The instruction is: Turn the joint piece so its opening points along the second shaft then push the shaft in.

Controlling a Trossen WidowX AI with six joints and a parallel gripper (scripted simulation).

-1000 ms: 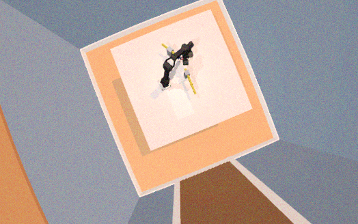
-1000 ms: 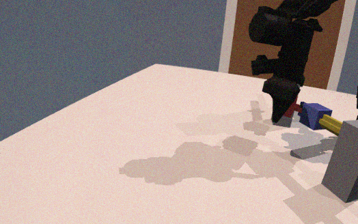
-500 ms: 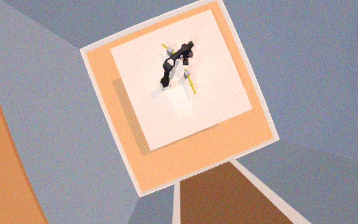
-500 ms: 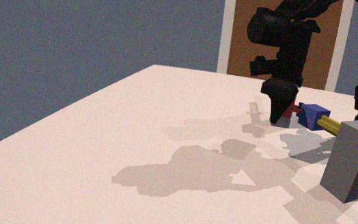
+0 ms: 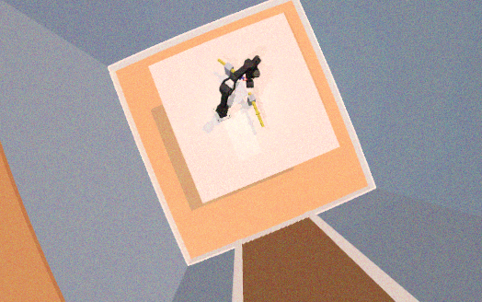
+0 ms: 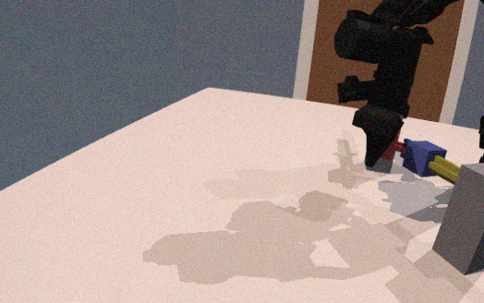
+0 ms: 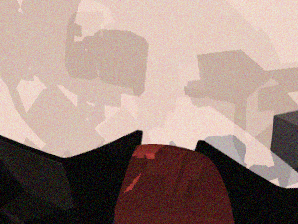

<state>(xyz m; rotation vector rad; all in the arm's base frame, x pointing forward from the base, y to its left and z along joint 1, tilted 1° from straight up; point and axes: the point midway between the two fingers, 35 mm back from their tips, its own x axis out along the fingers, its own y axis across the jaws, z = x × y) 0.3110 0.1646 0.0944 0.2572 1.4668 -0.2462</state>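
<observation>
The red joint piece (image 6: 395, 147) (image 7: 175, 192) is between the fingers of my gripper (image 7: 169, 141), which is shut on it. In the exterior view, a dark finger covers much of the piece. A blue hinge part (image 6: 422, 158) sits beside it on the end of a yellow shaft (image 6: 444, 168) (image 5: 221, 61), held in a grey block (image 6: 464, 208) (image 5: 229, 69). The second yellow shaft (image 5: 258, 115) runs through the other grey block (image 5: 251, 99), at an angle to the first. The direction of the joint piece's opening is hidden, and so is any gap to the second shaft.
The black arm (image 5: 224, 97) reaches across from its base beside the two blocks, on the pale table top (image 5: 285, 133) (image 6: 115, 185). A dark block side (image 7: 287, 137) shows at the right of the wrist view. Arm shadows lie over the table.
</observation>
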